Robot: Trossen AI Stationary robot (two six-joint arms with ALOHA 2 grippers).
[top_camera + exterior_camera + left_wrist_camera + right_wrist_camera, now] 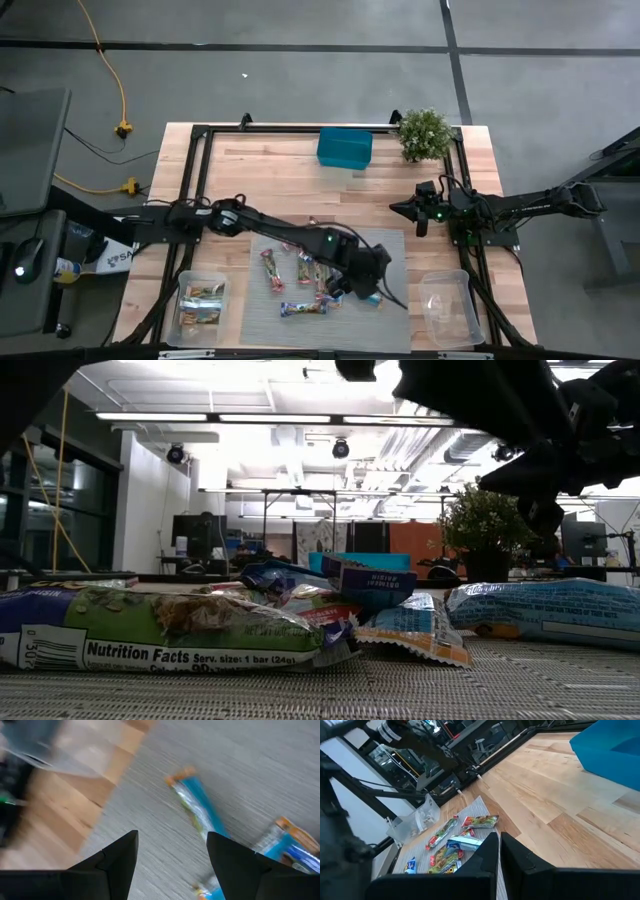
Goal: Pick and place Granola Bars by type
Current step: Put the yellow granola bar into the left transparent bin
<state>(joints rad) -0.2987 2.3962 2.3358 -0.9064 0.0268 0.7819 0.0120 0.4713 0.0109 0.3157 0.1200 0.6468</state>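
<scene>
- My two arms are dark, near black, built of slim tube links between chunkier joint housings.
- My left gripper (172, 865) ends in two matte black fingers, broad and wedge-shaped with angular, faceted edges.
- My right gripper (499, 855) has the same flat black fingers with straight inner faces.
- Small green lights glow on my left forearm and near my right wrist.
- Thin black cables trail along my right arm.

I work in a robotics lab or open workshop hall. My wooden table (300, 180) stands on a grey concrete floor (300, 90) marked with dark lines, a yellow cable (112, 70) trailing across it. Beyond the table: long ceiling strip lights (240, 417), exposed ducts, monitors on desks (195, 535), and metal frames
</scene>
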